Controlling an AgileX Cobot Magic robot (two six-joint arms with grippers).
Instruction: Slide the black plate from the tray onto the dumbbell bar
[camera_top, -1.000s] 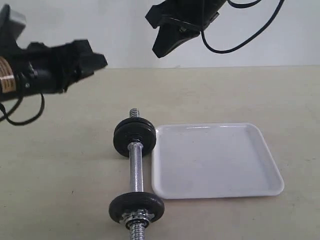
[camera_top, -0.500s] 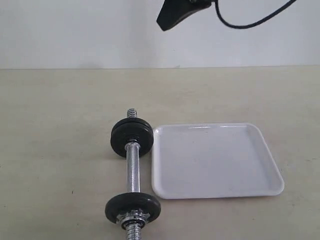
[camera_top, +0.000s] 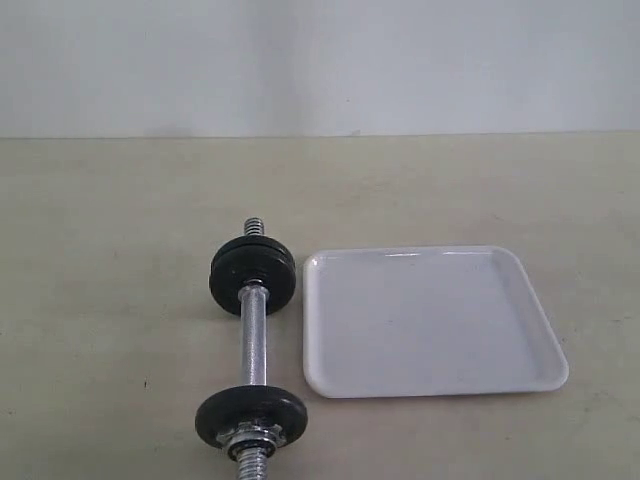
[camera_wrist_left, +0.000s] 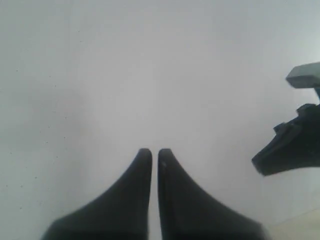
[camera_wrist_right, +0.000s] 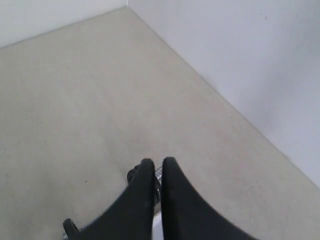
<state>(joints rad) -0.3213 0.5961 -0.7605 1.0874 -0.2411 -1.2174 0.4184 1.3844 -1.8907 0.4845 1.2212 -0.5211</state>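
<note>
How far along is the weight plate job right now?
Looks done: the tray is bare, and the dumbbell bar carries a far disc and a near disc. Nothing in hand: left gripper and right gripper are shut, empty. Nothing visibly left.

No writing, label, brand, number or sign can be read in any view. The dumbbell bar (camera_top: 253, 340) with its black discs, the white tray (camera_top: 430, 385) and the desk (camera_top: 120, 250) all show plain, unmarked surfaces.
</note>
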